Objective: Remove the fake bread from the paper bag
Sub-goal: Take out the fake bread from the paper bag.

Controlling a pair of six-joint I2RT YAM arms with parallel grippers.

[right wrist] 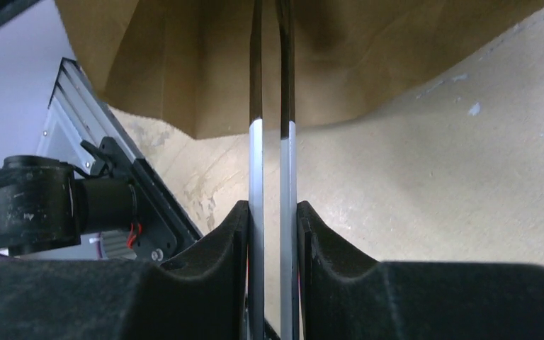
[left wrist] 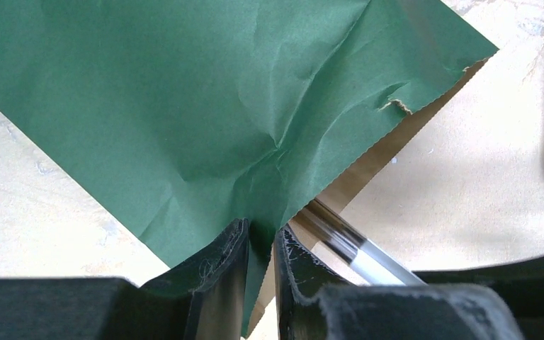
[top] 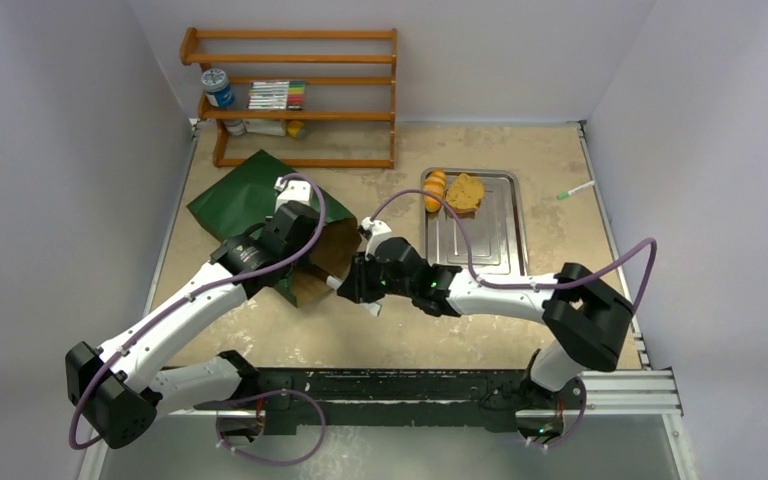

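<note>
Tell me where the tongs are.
Mid-table in the top view, clamped in the right pincer, the tongs reach into the bag's open mouth, left of the tray.

The left arm (top: 160,330) stretches from its folded elbow toward two o'clock, with the left gripper (left wrist: 262,232) pinched tight on the paper bag (left wrist: 184,106) edge. The right arm (top: 500,292) reaches toward nine o'clock, and the right gripper (right wrist: 273,227) is clamped on the metal tongs (right wrist: 256,163).
</note>
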